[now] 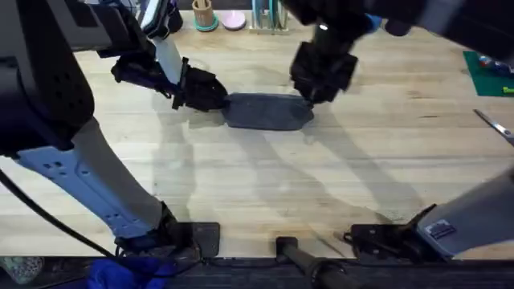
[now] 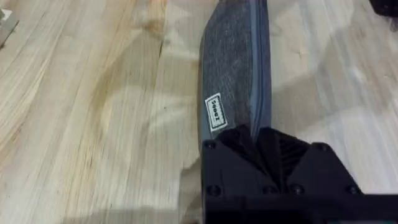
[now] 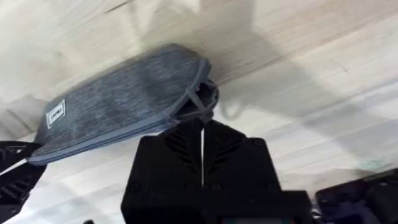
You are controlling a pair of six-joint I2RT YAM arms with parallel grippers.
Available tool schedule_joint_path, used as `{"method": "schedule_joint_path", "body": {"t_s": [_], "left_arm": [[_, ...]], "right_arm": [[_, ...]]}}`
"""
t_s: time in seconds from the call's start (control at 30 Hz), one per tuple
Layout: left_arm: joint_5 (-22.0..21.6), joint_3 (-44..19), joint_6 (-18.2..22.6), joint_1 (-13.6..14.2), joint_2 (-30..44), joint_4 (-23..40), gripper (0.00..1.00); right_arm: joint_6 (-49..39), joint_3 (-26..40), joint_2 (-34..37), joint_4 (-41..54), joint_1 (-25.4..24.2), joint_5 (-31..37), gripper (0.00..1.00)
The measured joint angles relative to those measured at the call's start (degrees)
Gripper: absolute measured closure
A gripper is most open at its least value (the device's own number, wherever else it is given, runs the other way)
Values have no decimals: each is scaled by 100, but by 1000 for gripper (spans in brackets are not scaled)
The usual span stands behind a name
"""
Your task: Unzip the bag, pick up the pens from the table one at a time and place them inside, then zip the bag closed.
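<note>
While your left gripper (image 1: 215, 95) is clamping the bag (image 1: 267, 111), your right gripper (image 3: 202, 124) is pinching its zipper pull (image 3: 200, 106); next, be drawing it along steadily.

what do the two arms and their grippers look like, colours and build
Both grippers are matte black with blocky, angular fingers: ribbed faces and small round screw heads show on the left gripper and the right gripper. From overhead, the left arm has pale light-blue link covers, black joints and a black cable along it; the right arm has a grey link bearing a small label.

The blue-grey bag (image 1: 267, 111) is held up above the pale plank surface, with a green mat (image 1: 488, 74) and scissors (image 1: 496, 125) at its right edge.
</note>
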State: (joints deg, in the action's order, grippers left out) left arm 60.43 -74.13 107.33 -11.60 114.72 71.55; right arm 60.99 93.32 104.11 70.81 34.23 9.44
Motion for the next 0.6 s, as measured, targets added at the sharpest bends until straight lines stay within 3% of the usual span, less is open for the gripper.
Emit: {"method": "schedule_joint_path", "body": {"t_s": [0.13,0.3,0.6], "left_arm": [[1,0,0,0,0,20,959],[4,0,1,28,-2,-6,960],[1,0,2,26,-2,-11,960]], "right_arm": [[37,-820,-681,-470,-226,-209,973],[24,-1335,-1225,-417,-387,-322,974],[-197,-2021,-1463,-997,-601,-491,973]]}}
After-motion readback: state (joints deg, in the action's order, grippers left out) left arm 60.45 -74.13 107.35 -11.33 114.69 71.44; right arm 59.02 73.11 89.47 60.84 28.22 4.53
